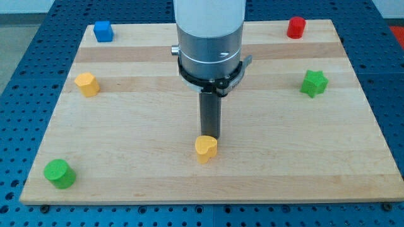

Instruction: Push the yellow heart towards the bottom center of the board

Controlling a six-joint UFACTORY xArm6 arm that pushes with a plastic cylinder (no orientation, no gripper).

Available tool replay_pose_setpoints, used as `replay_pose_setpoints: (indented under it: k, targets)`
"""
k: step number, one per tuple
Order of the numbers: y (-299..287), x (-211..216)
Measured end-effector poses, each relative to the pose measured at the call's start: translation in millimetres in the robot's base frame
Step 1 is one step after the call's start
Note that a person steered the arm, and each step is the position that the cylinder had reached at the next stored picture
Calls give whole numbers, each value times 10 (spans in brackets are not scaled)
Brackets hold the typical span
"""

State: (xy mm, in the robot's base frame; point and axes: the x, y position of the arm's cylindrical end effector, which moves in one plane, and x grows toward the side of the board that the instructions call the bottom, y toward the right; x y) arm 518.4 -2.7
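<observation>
Yellow heart (206,149) sits low-centre on the wooden board (126,157), my tip (209,136) touching its top edge, grasping nothing

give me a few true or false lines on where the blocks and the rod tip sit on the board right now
1. My tip is just above the yellow heart, on its top side in the view. True.
2. The blue cube sits at the board's bottom right. False: it is at the top left corner.
3. The green star is near the view's right edge. True.
4. The red block touches the green star. False: they are well apart.
5. The green cylinder is at the bottom left. True.
</observation>
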Motion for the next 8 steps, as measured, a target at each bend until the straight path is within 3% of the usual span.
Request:
replay_pose_setpoints:
  k: [3, 5, 8]
  targets:
    - [308, 83]
    - [-18, 181]
    - [-18, 464]
